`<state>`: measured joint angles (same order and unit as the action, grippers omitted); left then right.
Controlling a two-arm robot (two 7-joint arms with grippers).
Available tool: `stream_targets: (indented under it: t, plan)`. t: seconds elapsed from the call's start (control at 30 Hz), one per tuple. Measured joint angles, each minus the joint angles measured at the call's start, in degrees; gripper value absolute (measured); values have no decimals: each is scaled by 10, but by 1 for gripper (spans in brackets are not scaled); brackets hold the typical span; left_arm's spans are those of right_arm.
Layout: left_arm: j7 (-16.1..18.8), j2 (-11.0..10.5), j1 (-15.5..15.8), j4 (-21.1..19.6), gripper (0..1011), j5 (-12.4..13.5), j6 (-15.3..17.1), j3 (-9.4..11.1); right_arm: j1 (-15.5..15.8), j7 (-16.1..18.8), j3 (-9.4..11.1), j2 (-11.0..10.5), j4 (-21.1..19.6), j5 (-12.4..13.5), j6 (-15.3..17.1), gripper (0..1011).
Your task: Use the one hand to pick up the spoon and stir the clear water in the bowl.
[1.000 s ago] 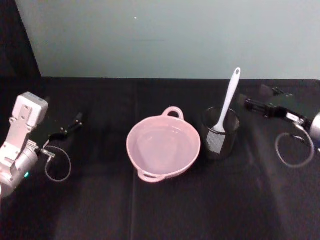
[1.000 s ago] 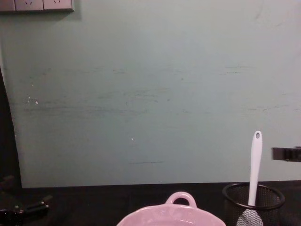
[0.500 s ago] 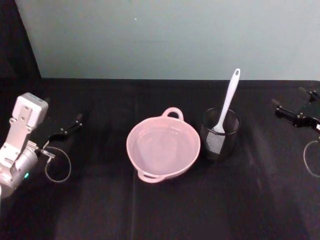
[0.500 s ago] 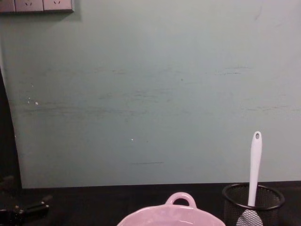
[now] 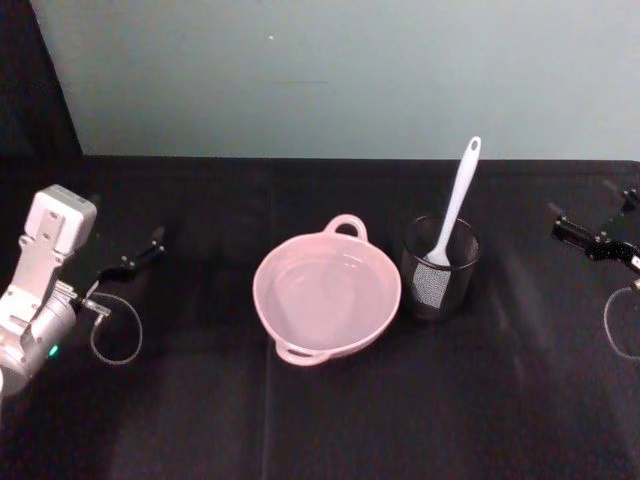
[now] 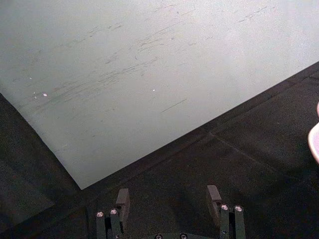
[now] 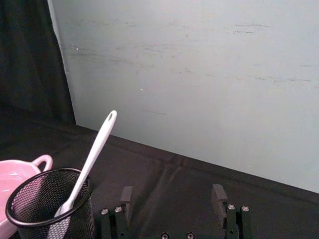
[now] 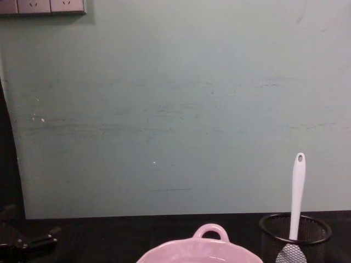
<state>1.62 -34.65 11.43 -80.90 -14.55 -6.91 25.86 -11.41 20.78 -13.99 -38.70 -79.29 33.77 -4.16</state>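
Right claw farther from mesh cup

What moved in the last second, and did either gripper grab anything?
The right gripper pulled back from beside the mesh cup to the table's right edge, open and empty. Nothing was grasped or released. The spoon stayed in the cup, and the bowl and open left gripper stayed put.
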Motion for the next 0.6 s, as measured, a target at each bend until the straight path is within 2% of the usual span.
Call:
stream_targets:
  t: [0.6]
  plan:
    - [0,0,0,0,1011,0,0,0,-1,1,-2,-3,-4,1,3,1002]
